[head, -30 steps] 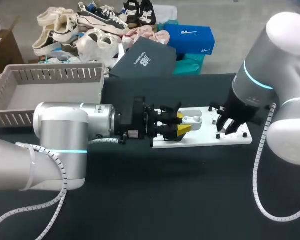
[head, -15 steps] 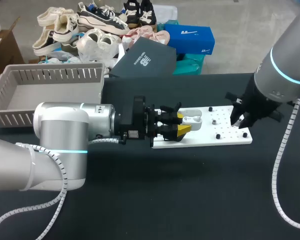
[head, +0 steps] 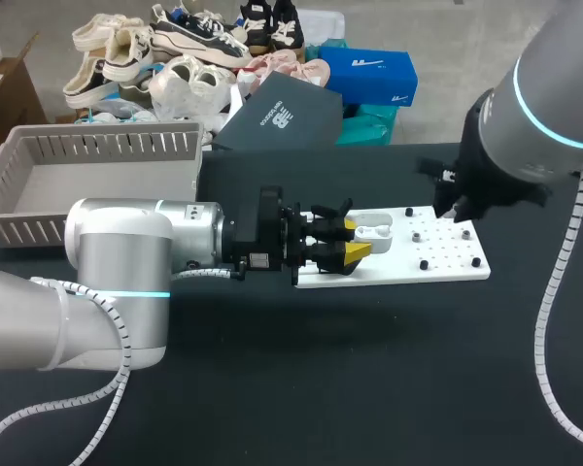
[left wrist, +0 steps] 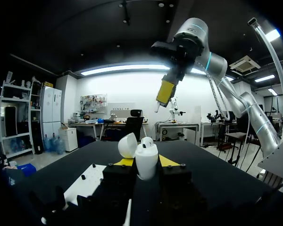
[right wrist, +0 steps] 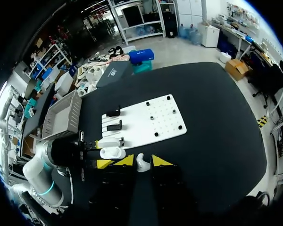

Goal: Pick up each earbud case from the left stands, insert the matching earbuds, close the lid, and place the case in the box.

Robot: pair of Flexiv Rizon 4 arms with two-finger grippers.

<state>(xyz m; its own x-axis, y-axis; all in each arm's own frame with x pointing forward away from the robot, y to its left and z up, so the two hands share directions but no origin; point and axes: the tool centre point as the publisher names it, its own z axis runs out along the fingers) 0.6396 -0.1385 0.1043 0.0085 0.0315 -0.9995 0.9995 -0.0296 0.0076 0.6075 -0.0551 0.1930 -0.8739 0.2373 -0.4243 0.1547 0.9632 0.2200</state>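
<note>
White case (left wrist: pixel 146 160), lid open, clamped in left tool (head: pixel 355 241) over board's (head: pixel 447 254) left end; right tool (right wrist: pixel 139 161) pinches earbud (right wrist: pixel 140 165) above board's right end; slight grip, so bud could slip or miss its socket.

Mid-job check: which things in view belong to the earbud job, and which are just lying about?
For the job: earbud case, lid open, in the left hand; earbud in the right hand; white stand board; grey box.
Lying about: dark carton at the table's far edge.
</note>
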